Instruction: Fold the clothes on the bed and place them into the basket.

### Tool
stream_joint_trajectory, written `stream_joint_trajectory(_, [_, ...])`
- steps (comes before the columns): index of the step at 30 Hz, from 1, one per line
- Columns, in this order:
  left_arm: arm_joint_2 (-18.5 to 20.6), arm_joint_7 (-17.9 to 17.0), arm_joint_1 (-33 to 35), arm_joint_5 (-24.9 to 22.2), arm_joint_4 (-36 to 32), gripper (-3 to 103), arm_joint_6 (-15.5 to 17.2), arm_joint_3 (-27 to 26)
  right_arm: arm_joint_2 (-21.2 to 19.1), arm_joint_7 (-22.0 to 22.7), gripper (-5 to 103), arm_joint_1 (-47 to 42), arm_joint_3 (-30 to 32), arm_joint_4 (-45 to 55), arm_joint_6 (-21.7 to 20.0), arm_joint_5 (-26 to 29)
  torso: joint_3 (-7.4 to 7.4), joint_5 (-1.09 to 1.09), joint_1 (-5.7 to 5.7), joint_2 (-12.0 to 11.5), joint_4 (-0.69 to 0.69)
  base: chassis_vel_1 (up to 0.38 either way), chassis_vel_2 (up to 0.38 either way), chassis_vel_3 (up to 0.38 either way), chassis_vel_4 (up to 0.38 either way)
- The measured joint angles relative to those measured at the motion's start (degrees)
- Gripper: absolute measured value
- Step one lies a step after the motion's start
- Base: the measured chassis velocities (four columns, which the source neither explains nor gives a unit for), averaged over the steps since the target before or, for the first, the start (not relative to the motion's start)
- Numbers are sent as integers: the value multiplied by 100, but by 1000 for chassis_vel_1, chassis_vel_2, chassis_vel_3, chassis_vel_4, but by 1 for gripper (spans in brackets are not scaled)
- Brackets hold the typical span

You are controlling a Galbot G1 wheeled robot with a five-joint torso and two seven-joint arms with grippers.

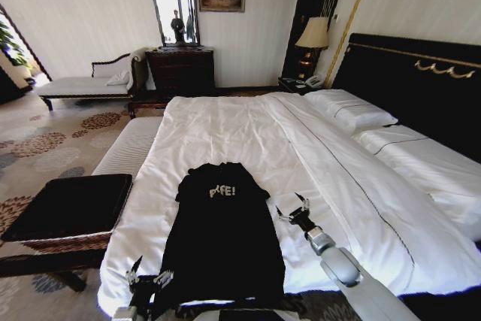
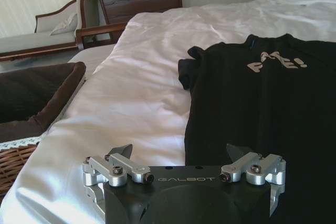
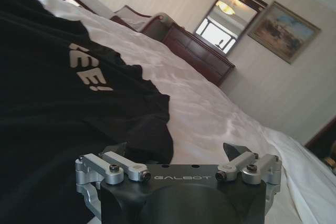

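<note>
The clothes, one black T-shirt with white chest lettering, lie flat on the white bed near its foot edge. My left gripper is open at the shirt's lower left corner; in the left wrist view it spans the shirt's left edge and the duvet, empty. My right gripper is open over the duvet just right of the shirt's right sleeve; its wrist view shows it beside the sleeve, holding nothing. The basket, wicker with a black top, stands left of the bed.
A pale striped bench runs along the bed's left side beyond the basket. White pillows lie against the black headboard at the right. A dark dresser, a chaise and a lamp line the far wall.
</note>
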Motion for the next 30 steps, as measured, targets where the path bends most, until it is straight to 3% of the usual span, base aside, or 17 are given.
stream_joint_trajectory(6, [-95,116,-74,-7,31,100,-105,42,124,-74,100,449,-469,-547,381,-763,0,0,0,0,0,0,0,0,0])
stream_joint_trajectory(9, [-101,140,-133,9,81,100,-108,131,330,-22,100,752,-664,-1005,732,-1736,0,-1,0,0,-1,0,0,0,0])
stream_joint_trajectory(17, [-69,143,-102,24,114,100,-90,149,751,187,100,1184,-756,-1620,1062,-2772,-1,-1,-2,0,-2,0,0,0,0])
stream_joint_trajectory(21, [-135,136,-57,12,124,100,-107,156,903,274,100,1354,-711,-1775,1168,-3157,-1,0,-2,0,1,0,0,0,0])
stream_joint_trajectory(30, [-236,120,24,-1,103,100,-183,161,1005,379,102,1580,-895,-1927,1157,-3239,-1,-1,-1,1,0,0,0,0,0])
